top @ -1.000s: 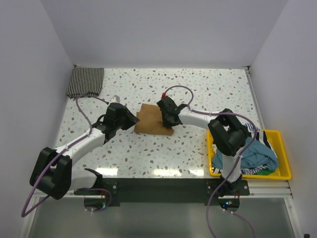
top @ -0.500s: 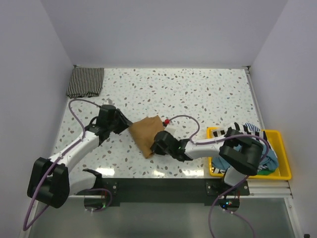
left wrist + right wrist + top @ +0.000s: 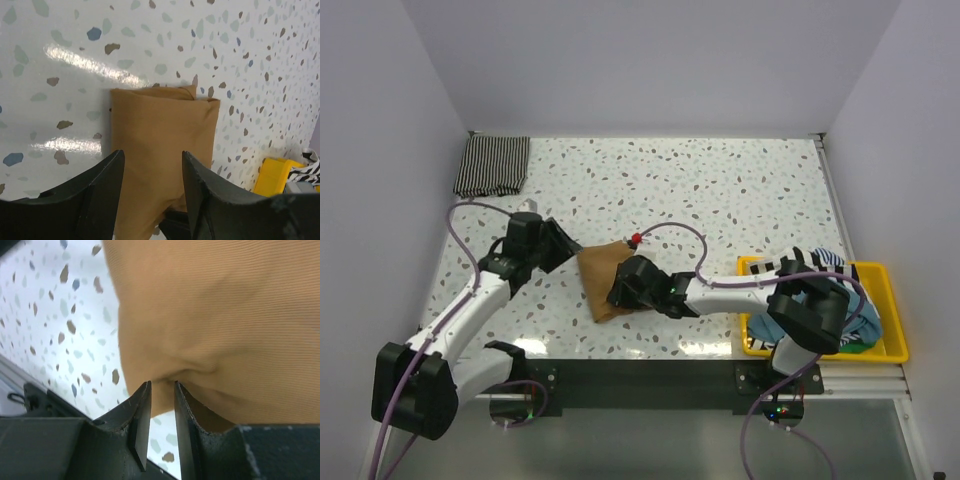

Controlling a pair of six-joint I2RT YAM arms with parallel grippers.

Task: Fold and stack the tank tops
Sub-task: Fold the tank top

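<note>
The left arm (image 3: pixel 470 305) is reaching up and rightward from its base, bent at the elbow. Its left gripper (image 3: pixel 558 250) is poised at the left edge of the tan-brown tank top (image 3: pixel 598 272). In the wrist view its fingers (image 3: pixel 100 190) are standing well apart, gripping nothing. The right arm (image 3: pixel 725 292) is stretching low and leftward across the table (image 3: pixel 720 190). The right gripper (image 3: pixel 619 289) is just over the top's right edge, its jaws slightly open and holding nothing. The top is lying folded into a rough, creased shape near the table's front, between the two grippers. A folded thin-striped tank top (image 3: pixel 492 165) is lying at the far left corner.
</note>
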